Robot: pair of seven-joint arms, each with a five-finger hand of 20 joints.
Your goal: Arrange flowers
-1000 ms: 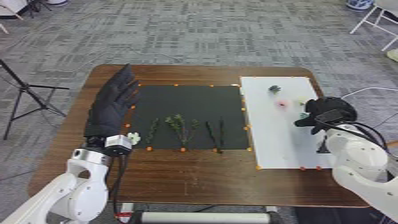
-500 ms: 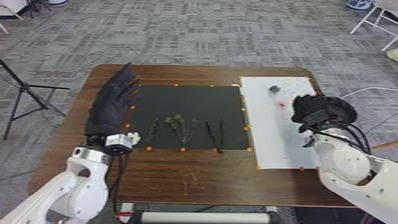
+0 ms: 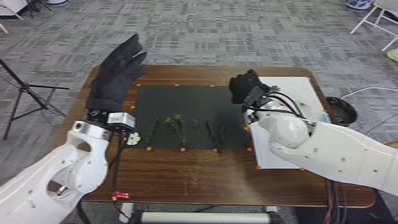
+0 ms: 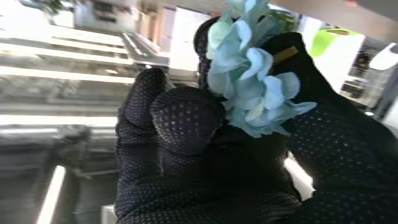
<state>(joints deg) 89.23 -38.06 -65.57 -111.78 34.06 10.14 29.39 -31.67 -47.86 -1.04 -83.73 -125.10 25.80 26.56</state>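
Over the right edge of the black mat (image 3: pixel 178 97), the right hand (image 3: pixel 243 87) pinches the blue flower (image 4: pixel 259 85) between fingers and thumb, while green stems (image 3: pixel 177 123) lie on the mat and the straight-fingered left hand (image 3: pixel 111 75) is left of it.

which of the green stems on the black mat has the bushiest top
The branching green stem near the row's middle: its leafy top spreads wider than the slim stems on either side.

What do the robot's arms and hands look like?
Both arms are white with rounded shells: left arm, right arm. Black cables loop by the right wrist. Left hand: black glove, white box at the wrist. Right hand: black glove, dotted mesh texture.
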